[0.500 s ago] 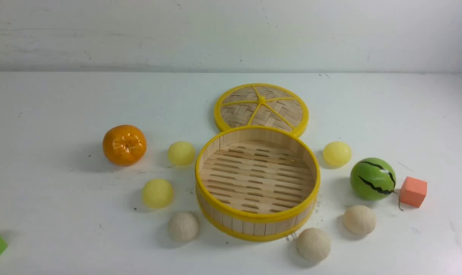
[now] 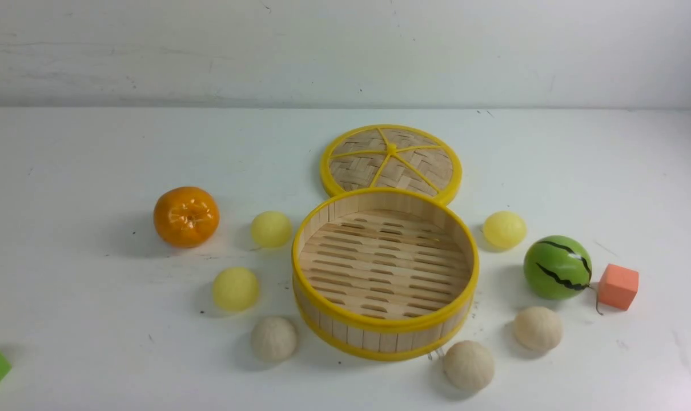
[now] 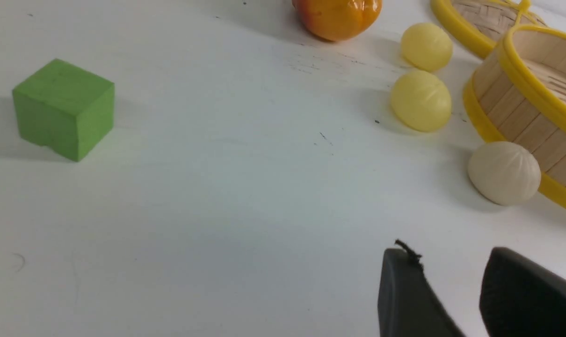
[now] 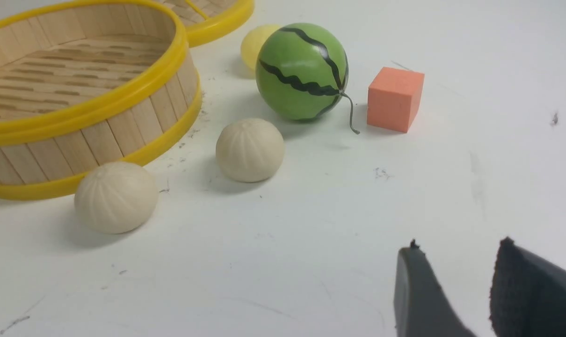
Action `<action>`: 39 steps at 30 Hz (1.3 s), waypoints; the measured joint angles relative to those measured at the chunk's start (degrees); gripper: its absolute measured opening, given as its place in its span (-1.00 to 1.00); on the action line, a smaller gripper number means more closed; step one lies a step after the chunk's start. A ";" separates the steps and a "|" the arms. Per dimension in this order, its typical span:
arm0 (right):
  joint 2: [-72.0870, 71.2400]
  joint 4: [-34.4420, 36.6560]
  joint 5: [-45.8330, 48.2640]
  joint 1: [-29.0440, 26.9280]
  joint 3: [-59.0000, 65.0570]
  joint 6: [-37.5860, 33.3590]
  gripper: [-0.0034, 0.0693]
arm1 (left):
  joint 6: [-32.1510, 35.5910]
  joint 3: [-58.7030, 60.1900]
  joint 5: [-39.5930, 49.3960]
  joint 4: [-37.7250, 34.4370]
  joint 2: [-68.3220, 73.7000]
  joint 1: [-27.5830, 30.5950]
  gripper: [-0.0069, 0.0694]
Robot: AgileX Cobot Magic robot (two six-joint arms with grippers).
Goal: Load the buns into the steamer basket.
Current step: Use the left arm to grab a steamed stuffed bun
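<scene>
— Well, how do the jaws stand, and what lies before them?

— On the left wrist view, the left gripper (image 3: 451,255) has its jaws apart, and only the bare table (image 3: 217,210) shows between them. A beige bun (image 3: 504,173) lies ahead of the fingertips, apart from them, just beside the wall of the steamer basket (image 3: 521,121). Two yellow buns (image 3: 420,100) (image 3: 426,46) lie farther on, near the same wall.

— And the right side?

— The right gripper (image 4: 458,248) has its jaws apart too, with only table between them. Two beige buns (image 4: 116,196) (image 4: 250,150) lie ahead, well apart from the fingertips; one is just beside the basket's lower rim. A third yellow bun (image 4: 251,47) is half hidden behind the watermelon ball (image 4: 301,71).

— So where are all six?

— On the table around the basket, all outside it.

— What else is around?

— An orange cube (image 4: 395,99) stands just beside the watermelon ball. An orange fruit (image 2: 185,216) lies beyond the two yellow buns, and a green cube (image 3: 64,108) is well apart on the left. The lid (image 2: 391,157) lies flat behind the basket; whether they touch, one cannot tell. From each gripper to its nearest bun there is only bare table.
</scene>
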 joint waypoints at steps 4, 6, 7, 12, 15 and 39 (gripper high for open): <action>0.00 0.05 0.00 0.00 0.00 0.00 -0.25 | 0.00 0.00 0.00 0.00 0.00 0.00 -0.19; 0.00 0.05 0.00 0.00 0.00 0.00 -0.25 | 0.00 0.00 0.00 0.00 0.00 0.00 -0.19; 0.00 0.05 0.00 0.00 0.00 0.00 -0.25 | 0.00 0.00 0.00 0.00 0.00 0.00 -0.19; 0.00 0.05 0.00 0.00 0.00 0.00 -0.25 | 0.00 0.00 -0.05 0.00 0.00 0.00 -0.19; 0.00 0.05 0.00 0.00 0.00 0.00 -0.25 | 0.00 0.00 -1.06 -1.50 0.00 0.00 -0.19; 0.00 0.05 0.00 0.00 0.00 0.00 -0.25 | 14.98 -25.90 12.59 -42.21 12.51 0.00 -0.72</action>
